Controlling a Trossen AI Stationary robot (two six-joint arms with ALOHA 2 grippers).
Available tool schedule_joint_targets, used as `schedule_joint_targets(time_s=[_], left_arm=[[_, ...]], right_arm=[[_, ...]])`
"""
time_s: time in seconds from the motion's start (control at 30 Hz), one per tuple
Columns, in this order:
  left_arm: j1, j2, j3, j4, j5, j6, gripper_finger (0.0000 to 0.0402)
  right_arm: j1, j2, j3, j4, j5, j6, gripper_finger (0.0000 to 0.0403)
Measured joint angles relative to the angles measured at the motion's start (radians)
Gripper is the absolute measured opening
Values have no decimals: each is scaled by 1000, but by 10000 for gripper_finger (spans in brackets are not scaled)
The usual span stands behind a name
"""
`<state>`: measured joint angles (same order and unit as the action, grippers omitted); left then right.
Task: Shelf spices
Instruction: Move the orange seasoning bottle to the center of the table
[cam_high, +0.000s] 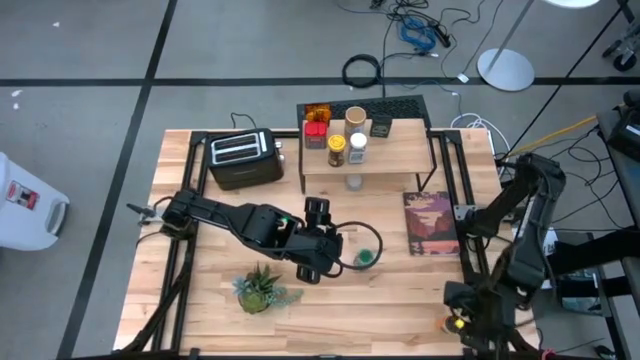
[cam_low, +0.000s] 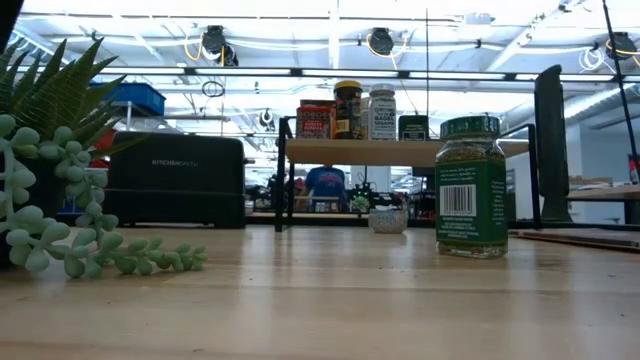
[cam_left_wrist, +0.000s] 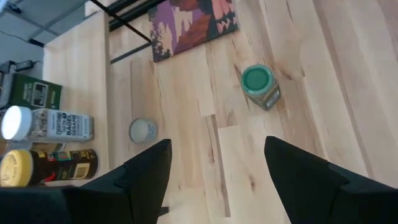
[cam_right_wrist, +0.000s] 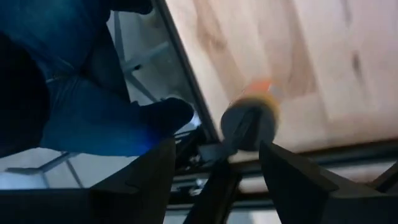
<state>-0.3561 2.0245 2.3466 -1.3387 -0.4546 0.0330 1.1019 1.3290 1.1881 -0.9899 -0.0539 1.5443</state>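
On the shelf (cam_high: 365, 150) at the table's far middle stand several spices, among them a yellow-lidded jar (cam_left_wrist: 37, 167) and a white-capped shaker (cam_left_wrist: 43, 123). A green-lidded jar (cam_left_wrist: 260, 86) stands upright on the tabletop, in front of the shelf. My left gripper (cam_left_wrist: 217, 180) hovers open above the table just left of it, touching nothing. A small white jar (cam_left_wrist: 143, 130) sits at the shelf's front edge. My right gripper (cam_right_wrist: 217, 168) is open over the table's near right corner, above a blurred orange thing with a dark round top (cam_right_wrist: 249, 121).
A black toaster (cam_high: 240, 155) stands left of the shelf. There is a potted plant (cam_high: 262, 288) near the front edge and a book (cam_high: 432, 222) at the right. A person's leg and shoe (cam_right_wrist: 93, 106) show beside the near right corner.
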Motion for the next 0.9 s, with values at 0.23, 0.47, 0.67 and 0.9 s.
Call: schedule_joint_targets(time_s=[0.23,0.47,0.67,0.9], left_arm=[[2,29,0,-1,11,9,267],[2,32,0,2,13,8,267],[2,32,0,2,13,6,267],[2,31,0,12,13,6,267]], right_arm=[[114,89,0,50,4,140,222],[163,177,0,70,1,181,222],[201,242,0,88,28,228,222],[214,303,1,62,54,232,222]])
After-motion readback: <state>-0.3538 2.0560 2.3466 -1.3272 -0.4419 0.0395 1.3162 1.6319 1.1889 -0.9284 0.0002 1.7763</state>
